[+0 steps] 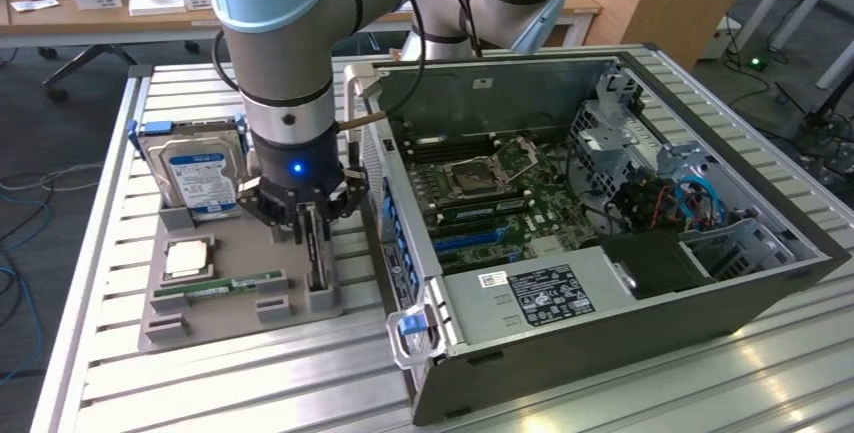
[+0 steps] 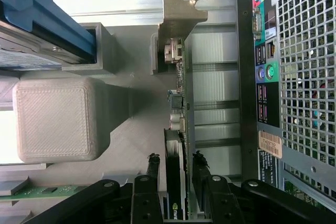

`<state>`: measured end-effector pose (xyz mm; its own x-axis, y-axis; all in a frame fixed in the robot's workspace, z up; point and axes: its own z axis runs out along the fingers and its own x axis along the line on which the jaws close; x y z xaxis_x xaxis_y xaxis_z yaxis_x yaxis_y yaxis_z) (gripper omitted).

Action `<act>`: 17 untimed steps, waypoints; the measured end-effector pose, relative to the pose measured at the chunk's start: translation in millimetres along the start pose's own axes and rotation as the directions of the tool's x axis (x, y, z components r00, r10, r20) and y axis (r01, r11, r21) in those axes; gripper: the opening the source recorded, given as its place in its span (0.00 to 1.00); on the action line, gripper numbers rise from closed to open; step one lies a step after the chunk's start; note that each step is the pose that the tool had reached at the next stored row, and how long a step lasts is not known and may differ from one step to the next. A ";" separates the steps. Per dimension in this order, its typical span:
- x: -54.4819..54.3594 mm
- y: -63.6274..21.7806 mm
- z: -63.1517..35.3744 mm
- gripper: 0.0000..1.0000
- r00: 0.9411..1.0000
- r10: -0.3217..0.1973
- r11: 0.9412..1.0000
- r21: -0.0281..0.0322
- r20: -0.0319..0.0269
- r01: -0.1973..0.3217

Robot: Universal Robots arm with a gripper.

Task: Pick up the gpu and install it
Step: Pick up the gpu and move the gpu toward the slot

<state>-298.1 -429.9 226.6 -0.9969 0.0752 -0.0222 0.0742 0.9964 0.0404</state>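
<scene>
- The claw (image 1: 315, 221) hung low over the gpu (image 1: 318, 258), with its fingers (image 2: 152, 182) apart on either side of the card's upper edge and not clamped on it.
- The gpu stood on edge in the grey holder (image 1: 200, 328) on the bench (image 1: 267, 383), on the side nearest the open computer case (image 1: 601, 303).
- Its silvery bracket (image 2: 181, 14) was on the end away from the claw.

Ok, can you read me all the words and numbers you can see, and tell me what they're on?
"nVI": looks like the start of a logo on the gpu; the rest is cut off.
Blue-and-white label on the hard drive: too small to read.
White label on the power supply inside the computer case: too small to read.
Orange sticker on the back of the computer case: too blurred to read.
</scene>
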 end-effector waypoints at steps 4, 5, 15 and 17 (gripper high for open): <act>0.0 0.0 0.0 0.37 1.000 0.000 1.000 0.000 0.000 0.000; 0.0 0.0 0.0 0.31 1.000 0.000 1.000 0.000 0.000 0.000; 0.0 0.0 0.0 0.26 1.000 0.000 1.000 0.000 0.000 0.000; 0.0 0.0 0.0 0.26 1.000 0.000 1.000 0.000 0.000 0.000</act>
<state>-298.1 -429.9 226.7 -0.9969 0.0749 -0.0221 0.0740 0.9964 0.0403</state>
